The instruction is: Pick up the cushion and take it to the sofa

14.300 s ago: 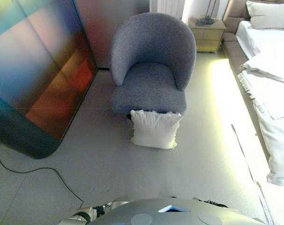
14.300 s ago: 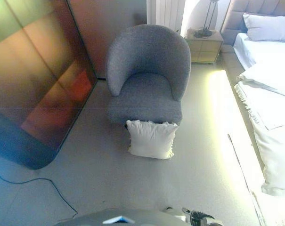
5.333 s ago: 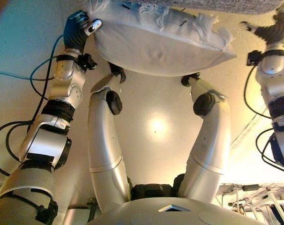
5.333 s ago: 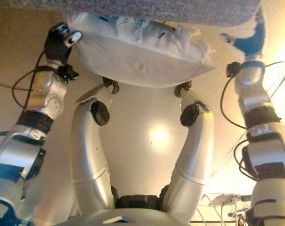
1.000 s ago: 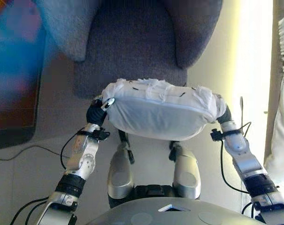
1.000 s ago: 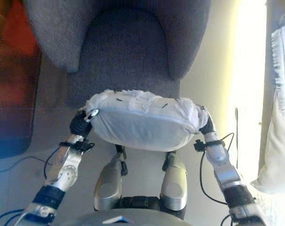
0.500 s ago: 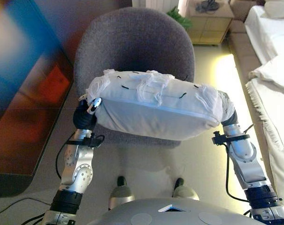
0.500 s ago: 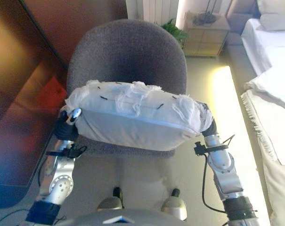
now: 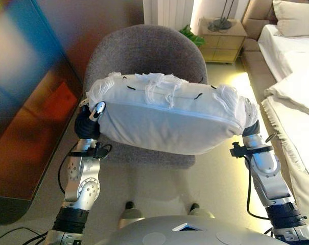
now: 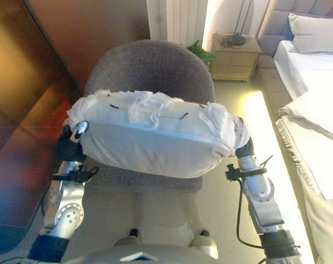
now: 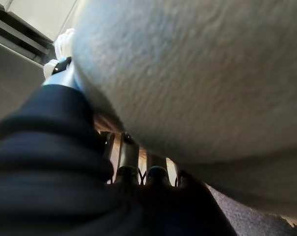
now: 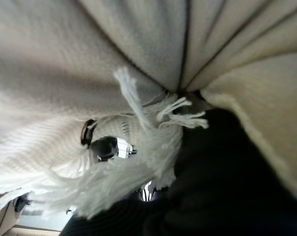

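A white fringed cushion hangs in the air in front of me, held by its two ends between my hands. My left hand grips the left end, thumb on the upper face and fingers beneath the cushion. My right hand is at the right end, mostly hidden behind it; the cloth bunches in folds at that hand. The grey round-backed armchair stands just beyond, its seat partly covered by the cushion.
A tall dark glossy panel leans at the left. A wooden nightstand and a small plant stand behind the armchair on the right. A bed with white linen runs along the right side.
The camera has lifted, so more of the armchair's back and the room shows. Both hands still hold the cushion, which now sits higher before the armchair than a second ago.
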Motion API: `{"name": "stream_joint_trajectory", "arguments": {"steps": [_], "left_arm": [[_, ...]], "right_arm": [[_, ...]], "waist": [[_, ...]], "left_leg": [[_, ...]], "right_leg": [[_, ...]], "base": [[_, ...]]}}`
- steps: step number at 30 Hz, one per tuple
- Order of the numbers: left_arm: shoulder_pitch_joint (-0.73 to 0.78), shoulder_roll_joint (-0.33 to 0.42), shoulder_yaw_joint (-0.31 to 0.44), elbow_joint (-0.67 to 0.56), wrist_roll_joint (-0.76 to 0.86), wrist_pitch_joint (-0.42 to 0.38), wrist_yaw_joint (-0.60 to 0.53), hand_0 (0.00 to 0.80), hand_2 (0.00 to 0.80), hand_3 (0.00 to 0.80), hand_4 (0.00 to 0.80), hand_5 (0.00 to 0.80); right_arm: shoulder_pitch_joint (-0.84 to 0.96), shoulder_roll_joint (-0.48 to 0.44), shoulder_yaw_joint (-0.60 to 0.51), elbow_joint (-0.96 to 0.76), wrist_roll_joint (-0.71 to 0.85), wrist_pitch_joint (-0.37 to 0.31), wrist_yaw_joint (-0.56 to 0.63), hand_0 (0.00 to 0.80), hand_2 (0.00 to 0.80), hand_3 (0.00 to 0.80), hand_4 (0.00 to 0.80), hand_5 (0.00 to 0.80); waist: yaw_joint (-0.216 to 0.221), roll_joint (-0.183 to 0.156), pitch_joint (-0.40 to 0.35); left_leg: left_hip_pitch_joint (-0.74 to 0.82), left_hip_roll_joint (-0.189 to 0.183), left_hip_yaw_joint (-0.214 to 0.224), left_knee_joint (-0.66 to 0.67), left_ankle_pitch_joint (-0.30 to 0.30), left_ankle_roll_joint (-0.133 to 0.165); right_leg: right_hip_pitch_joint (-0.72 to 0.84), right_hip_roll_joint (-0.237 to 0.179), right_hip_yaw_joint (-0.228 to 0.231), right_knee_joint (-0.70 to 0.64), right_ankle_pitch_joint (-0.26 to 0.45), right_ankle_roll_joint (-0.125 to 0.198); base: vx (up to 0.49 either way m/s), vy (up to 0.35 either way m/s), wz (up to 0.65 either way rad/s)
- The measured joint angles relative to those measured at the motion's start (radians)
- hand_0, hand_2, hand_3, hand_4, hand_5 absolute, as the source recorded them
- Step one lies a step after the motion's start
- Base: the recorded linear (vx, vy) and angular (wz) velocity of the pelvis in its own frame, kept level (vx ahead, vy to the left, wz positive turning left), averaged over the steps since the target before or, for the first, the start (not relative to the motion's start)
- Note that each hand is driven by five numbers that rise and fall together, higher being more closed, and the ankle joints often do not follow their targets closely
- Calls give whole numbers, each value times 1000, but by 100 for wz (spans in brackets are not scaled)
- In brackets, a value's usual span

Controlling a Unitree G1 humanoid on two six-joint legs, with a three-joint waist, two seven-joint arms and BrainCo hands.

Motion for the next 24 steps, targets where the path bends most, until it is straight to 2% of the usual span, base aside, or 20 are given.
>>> {"name": "stream_joint_trajectory", "arguments": {"steps": [2,5,6,7,8,9,10,11,12,13,14,15,16,17,18,19,21,22,23,24], "left_arm": [[7,1,9,0,0,-3,6,800,800,800,800,800],[8,2,13,1,-2,-17,14,800,800,800,800,800],[8,2,14,2,-3,-23,14,800,800,800,800,800],[8,0,15,5,-4,-26,14,800,800,800,800,800],[16,-3,15,6,-4,-30,15,800,800,800,800,800],[26,-9,12,6,-3,-32,15,800,800,800,800,800],[28,-15,9,5,-2,-32,15,800,800,800,800,800],[25,-24,6,4,0,-32,16,800,800,800,800,800],[18,-35,7,3,1,-34,19,800,800,800,800,800],[16,-36,11,-1,0,-37,35,800,800,800,800,800],[19,-30,10,-2,0,-43,60,800,800,800,800,800],[17,-21,12,-2,0,-49,81,800,800,800,800,800],[11,-21,13,3,0,-53,93,800,800,800,800,800],[14,-17,17,3,0,-55,99,800,800,800,800,800],[20,-14,17,1,0,-57,101,800,800,800,800,800],[19,-19,16,-1,0,-61,101,800,800,800,800,800],[20,-30,16,-1,0,-66,101,800,800,800,800,800],[21,-34,16,-1,-1,-69,101,800,800,800,800,800],[21,-35,16,-1,-1,-77,101,800,800,800,800,800],[21,-32,18,-1,-1,-90,101,800,800,800,800,800]], "right_arm": [[-3,-6,12,1,10,0,15,800,800,800,800,800],[-3,-5,25,3,21,-1,35,800,800,800,800,800],[-2,-4,31,3,24,-1,35,800,800,800,800,800],[-1,-3,36,5,27,-1,36,800,800,800,800,800],[-4,-6,43,6,28,-2,35,800,800,800,800,800],[-4,-6,47,5,30,-9,32,800,800,800,800,800],[-5,-19,46,2,31,-20,26,800,800,800,800,800],[-8,-37,48,-3,31,-31,11,800,800,800,800,800],[-23,-40,54,5,28,-42,-2,800,800,800,800,800],[-39,-31,69,9,25,-38,-14,800,800,800,800,800],[-38,-28,98,9,22,-36,-26,800,800,800,800,800],[-40,-30,117,9,18,-36,-29,800,800,800,800,800],[-44,-32,123,13,17,-36,-32,800,800,800,800,800],[-43,-17,129,21,18,-34,-33,800,800,800,800,800],[-40,-3,133,23,17,-32,-33,800,800,800,800,800],[-47,-5,127,21,18,-32,-33,800,800,800,800,800],[-76,-26,125,22,18,-30,-33,800,800,800,800,800],[-82,-34,127,22,18,-29,-33,800,800,800,800,800],[-83,-40,128,22,18,-29,-32,800,800,800,800,800],[-82,-43,129,22,18,-29,-31,800,800,800,800,800]], "waist": [[11,0,2],[34,-16,34],[47,-32,50],[53,-55,66],[66,-68,76],[70,-72,82],[71,-61,89],[65,-26,96],[76,16,103],[98,26,126],[109,19,134],[120,-7,144],[131,-7,166],[142,-20,184],[152,-41,189],[163,-51,195],[170,-21,210],[185,0,211],[193,12,213],[192,21,212]], "left_leg": [[4,23,19,17,-2,-1],[-12,52,31,126,-15,35],[-39,58,25,191,-9,43],[-50,47,-6,228,12,71],[-70,26,-35,274,10,70],[-88,-23,-76,299,-28,45],[-90,-69,-84,285,-56,36],[-89,-94,-84,238,-98,52],[-76,-97,-95,186,-131,60],[-72,-82,-70,173,-124,53],[-65,-76,-66,174,-121,44],[-55,-83,-65,190,-114,30],[-69,-77,-87,264,-139,19],[-140,-73,-145,379,-150,9],[-166,-95,-192,332,-153,0],[-196,-108,-213,246,-143,9],[-241,-92,-234,114,-108,35],[-256,-74,-235,78,-88,36],[-269,-57,-235,73,-79,28],[-270,-41,-227,81,-75,33]], "right_leg": [[-10,23,19,7,-11,-15],[-23,43,44,51,-29,-46],[-39,33,47,81,-46,-58],[-42,21,57,89,-46,-65],[-41,12,75,88,-43,-71],[-46,-3,93,88,-39,-75],[-60,-6,99,89,-36,-73],[-63,9,98,76,-31,-65],[-82,37,101,99,-27,-63],[-128,39,101,231,-69,-65],[-156,43,97,384,-184,-79],[-132,44,96,426,-262,-91],[-98,56,104,383,-277,-117],[-49,75,134,328,-261,-132],[-27,77,169,285,-244,-130],[-17,77,187,258,-236,-130],[7,104,221,230,-233,-132],[18,116,235,232,-243,-129],[34,124,252,232,-256,-118],[47,123,264,236,-272,-110]], "base": [[-44,-276,-34],[7,-281,-45],[86,-162,-40],[112,-125,-40],[137,-92,-42],[152,-58,-39],[184,-17,-30],[251,27,-34],[315,49,-50],[379,58,-52],[406,58,-35],[410,61,-4],[422,60,18],[434,88,33],[432,108,38],[429,148,18],[409,176,-10],[424,224,-36],[470,268,-50],[473,275,-57]]}}
